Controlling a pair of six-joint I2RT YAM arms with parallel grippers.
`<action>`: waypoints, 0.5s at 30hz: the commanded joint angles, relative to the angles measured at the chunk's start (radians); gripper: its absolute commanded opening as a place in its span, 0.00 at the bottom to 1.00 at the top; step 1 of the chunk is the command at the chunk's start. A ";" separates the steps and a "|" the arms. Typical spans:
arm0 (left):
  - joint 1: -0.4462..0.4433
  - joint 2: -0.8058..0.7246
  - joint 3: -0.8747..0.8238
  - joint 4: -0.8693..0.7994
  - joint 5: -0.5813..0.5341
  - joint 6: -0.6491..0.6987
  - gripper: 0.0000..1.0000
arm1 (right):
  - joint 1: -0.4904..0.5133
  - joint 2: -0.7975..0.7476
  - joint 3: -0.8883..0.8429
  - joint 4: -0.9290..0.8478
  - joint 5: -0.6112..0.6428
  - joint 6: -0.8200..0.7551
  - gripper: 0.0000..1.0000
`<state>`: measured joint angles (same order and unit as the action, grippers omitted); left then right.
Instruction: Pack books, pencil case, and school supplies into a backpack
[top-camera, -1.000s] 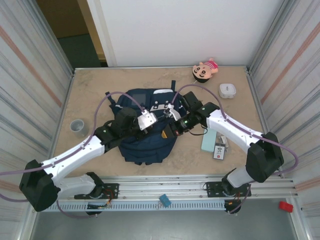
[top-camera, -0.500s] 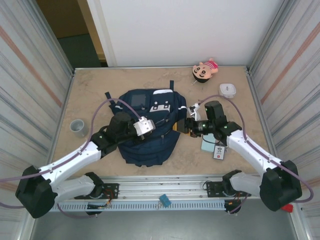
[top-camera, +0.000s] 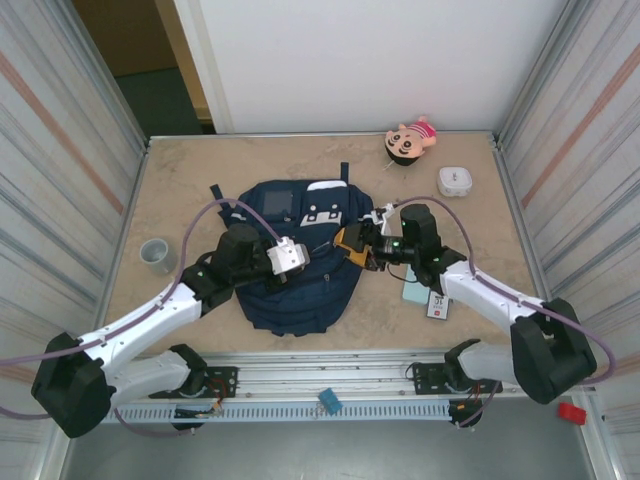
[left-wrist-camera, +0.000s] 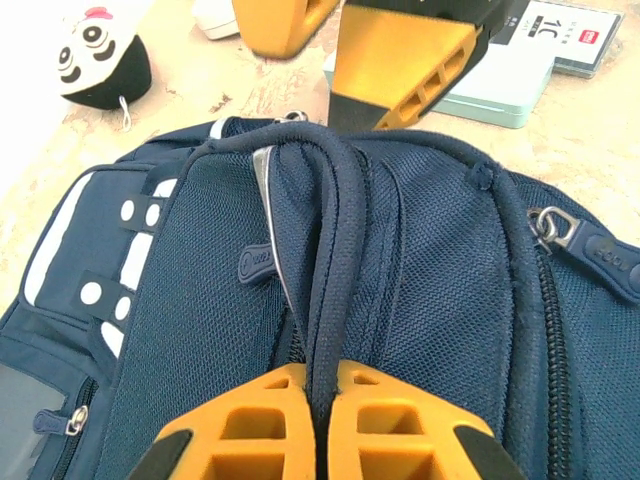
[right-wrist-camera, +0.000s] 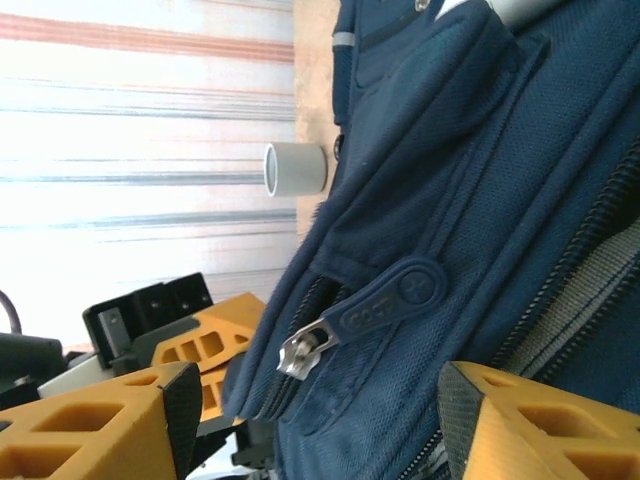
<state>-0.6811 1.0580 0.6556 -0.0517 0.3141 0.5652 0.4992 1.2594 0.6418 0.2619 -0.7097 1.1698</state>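
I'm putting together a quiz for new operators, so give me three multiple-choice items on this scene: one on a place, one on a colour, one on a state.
1. Seen from above, where does the grey cup stand?
A) left of the backpack, apart from it
B) on top of the backpack
C) inside the backpack

2. What colour is the pencil case?
A) red
B) pale teal
C) black

3. How is the left gripper?
A) open in the air
B) shut on a fold of the backpack
C) shut on the grey cup

Answers:
1 A, a gap separates the grey cup from the backpack.
2 B, its teal surface shows in the left wrist view.
3 B, it pinches the backpack's dark edging.
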 joint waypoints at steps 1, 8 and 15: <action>-0.002 -0.033 0.002 0.078 0.070 0.009 0.00 | 0.031 0.041 -0.001 0.091 0.025 0.091 0.64; 0.000 -0.037 -0.004 0.085 0.079 -0.001 0.00 | 0.065 0.088 0.006 0.143 0.049 0.138 0.71; 0.030 -0.044 -0.018 0.128 -0.036 -0.068 0.00 | 0.055 0.048 -0.002 0.038 0.060 0.105 0.76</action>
<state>-0.6720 1.0573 0.6403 -0.0444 0.2977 0.5446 0.5495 1.3361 0.6418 0.3504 -0.6670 1.2797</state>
